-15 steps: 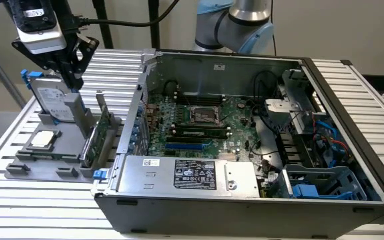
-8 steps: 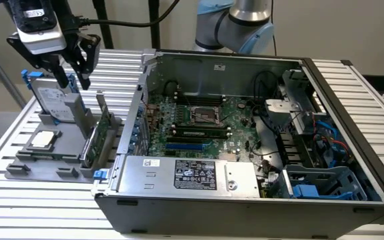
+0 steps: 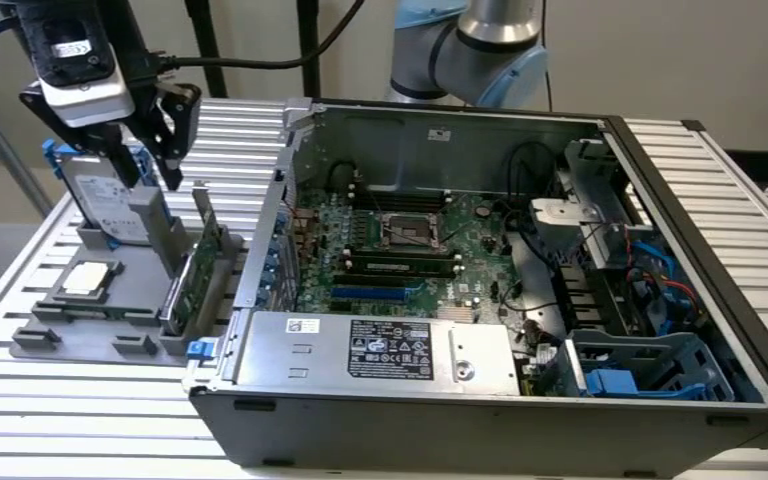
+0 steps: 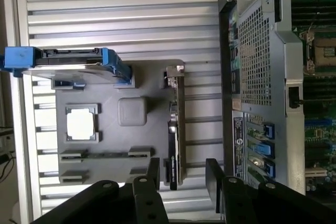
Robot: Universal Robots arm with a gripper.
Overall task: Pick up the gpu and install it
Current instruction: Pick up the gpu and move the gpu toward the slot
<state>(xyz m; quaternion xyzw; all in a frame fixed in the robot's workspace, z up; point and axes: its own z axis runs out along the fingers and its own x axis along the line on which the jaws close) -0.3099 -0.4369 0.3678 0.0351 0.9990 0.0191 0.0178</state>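
Hovering above the grey holder (image 3: 77,322), the gripper (image 3: 155,170) has its jaws wide and holds nothing. In the wrist view its two fingers (image 4: 153,176) stand on either side of the gpu (image 4: 176,129), above it and not touching. The gpu stands on its long edge in a slot at the holder's edge nearest the case (image 3: 491,400). The hard drive (image 3: 104,205) stands upright along another edge. The step in hand is, I think, the grasp. To do it well, the descent should be straight and the thin card kept midway between the fingers, so both meet its flat faces together. A slanted approach could tip the card or catch the case wall.
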